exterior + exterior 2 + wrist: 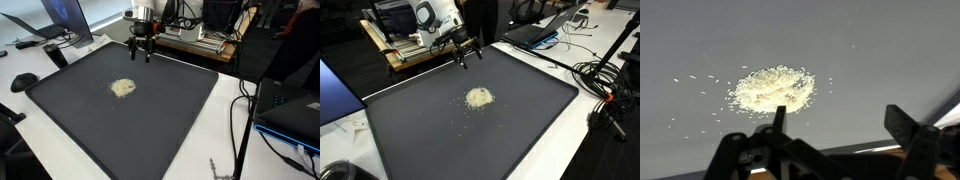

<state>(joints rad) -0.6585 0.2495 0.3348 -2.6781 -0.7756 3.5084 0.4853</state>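
- The dark mat (pixel 150 135) fills the lower middle of both exterior views.
- The grain pile (pixel 123 88) lies mid-mat, just left of frame centre. It is a roundish heap that points no clear way.
- In the wrist view the heap runs slightly longer left to right, and stray grains (pixel 690 80) show plainly at its left.
- The gripper (pixel 141 50) hangs over the mat's far edge at upper centre, well apart from the pile, with its jaws spread and empty.

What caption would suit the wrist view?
Open black two-finger gripper clear of a small pale heap of rice-like grains on a dark grey flat mat, stray grains scattered around.
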